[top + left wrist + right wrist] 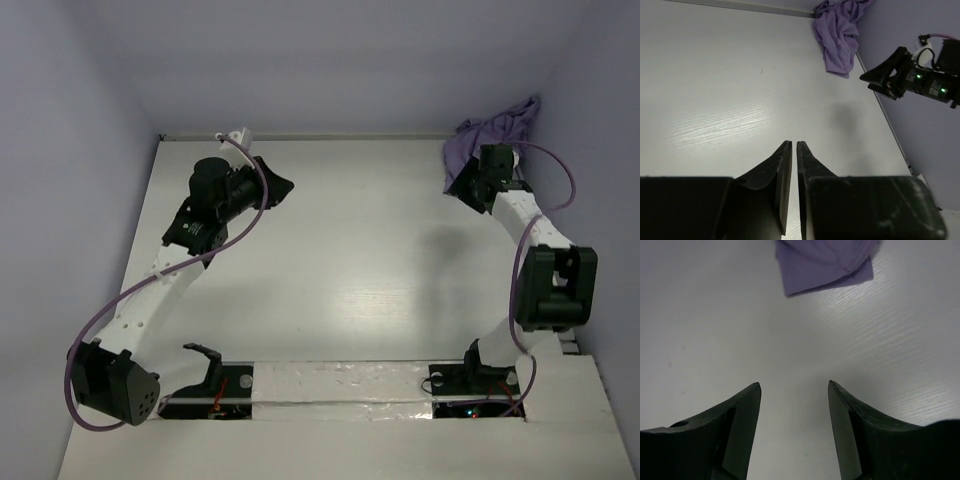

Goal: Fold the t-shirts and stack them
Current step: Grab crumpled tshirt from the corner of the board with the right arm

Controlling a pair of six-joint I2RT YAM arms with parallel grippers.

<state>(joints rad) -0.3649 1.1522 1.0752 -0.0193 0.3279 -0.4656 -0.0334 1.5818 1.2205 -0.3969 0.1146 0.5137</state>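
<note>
The lavender t-shirt (492,133) lies crumpled in the table's far right corner, partly up against the wall. It also shows in the left wrist view (839,35) and at the top of the right wrist view (825,262). My right gripper (462,187) is open and empty just in front of the shirt, above bare table and not touching it (794,384); it also shows in the left wrist view (876,80). My left gripper (284,186) is shut and empty at the far left, pointing across the table toward the shirt (794,143).
The white wood-grain table (350,260) is boxed in by pale purple walls on the left, back and right. A white taped strip (340,385) runs along the near edge between the arm bases. The small white thing at the back left is the camera on my left gripper.
</note>
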